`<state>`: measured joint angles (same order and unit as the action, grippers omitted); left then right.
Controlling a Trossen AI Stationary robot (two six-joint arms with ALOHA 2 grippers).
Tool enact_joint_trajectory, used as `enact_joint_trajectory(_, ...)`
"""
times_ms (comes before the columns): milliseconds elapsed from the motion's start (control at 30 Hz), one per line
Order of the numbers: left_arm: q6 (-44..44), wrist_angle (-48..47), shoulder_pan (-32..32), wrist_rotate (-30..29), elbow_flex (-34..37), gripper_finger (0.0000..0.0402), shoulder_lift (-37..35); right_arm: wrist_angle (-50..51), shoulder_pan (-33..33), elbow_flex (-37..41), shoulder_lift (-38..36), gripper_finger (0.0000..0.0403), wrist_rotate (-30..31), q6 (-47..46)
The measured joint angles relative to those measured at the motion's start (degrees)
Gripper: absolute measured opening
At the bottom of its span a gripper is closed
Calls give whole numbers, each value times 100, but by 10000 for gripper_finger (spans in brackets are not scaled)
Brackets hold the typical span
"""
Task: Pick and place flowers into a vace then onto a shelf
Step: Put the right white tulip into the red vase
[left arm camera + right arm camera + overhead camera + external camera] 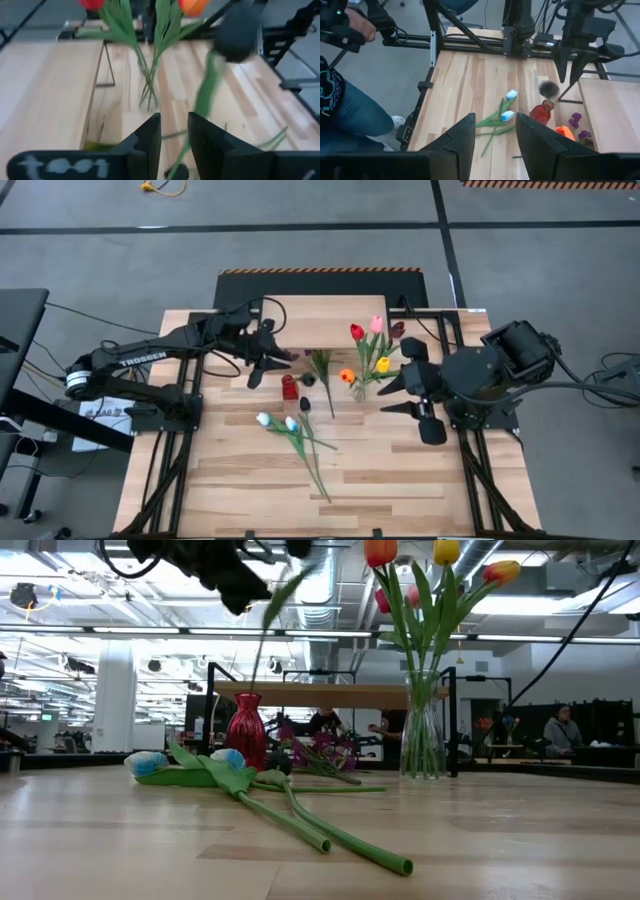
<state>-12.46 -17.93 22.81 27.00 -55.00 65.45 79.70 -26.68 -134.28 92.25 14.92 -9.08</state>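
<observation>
While my left gripper [262, 363] hovers just above the small red glass vase [289, 387], fingers parted slightly, the black-headed green-stemmed tulip [306, 403] stands in that vase's neck. My right gripper [408, 393], spread and empty, waits beside the clear vase of tulips [362, 385].

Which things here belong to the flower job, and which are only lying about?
Belong to the job:
- black tulip standing in the red vase
- two white tulips lying on the table
- purple sprig
- bouquet in the clear vase
- shelf
- left gripper above the red vase

Lying about:
- white paper beside the table
</observation>
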Motion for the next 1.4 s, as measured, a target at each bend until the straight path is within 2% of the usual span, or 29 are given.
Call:
enact_joint_trajectory(233,-1,-963,2,-229,2,87,-180,2,-6,0,-1,133,8,-2)
enact_joint_trajectory(433,428,-1698,2,-151,2,87,-936,12,-26,0,0,133,-2,-236)
enact_joint_trajectory(733,1068,-1346,0,-129,-2,87,-2457,317,-338,40,303,123,47,-1229)
enact_joint_trajectory(1033,1028,-1305,0,-126,-2,87,-3333,230,-443,55,1509,117,35,-2823)
enact_joint_trajectory(1400,759,-1342,0,169,-2,87,-3828,-986,-470,55,2886,117,-135,-4496)
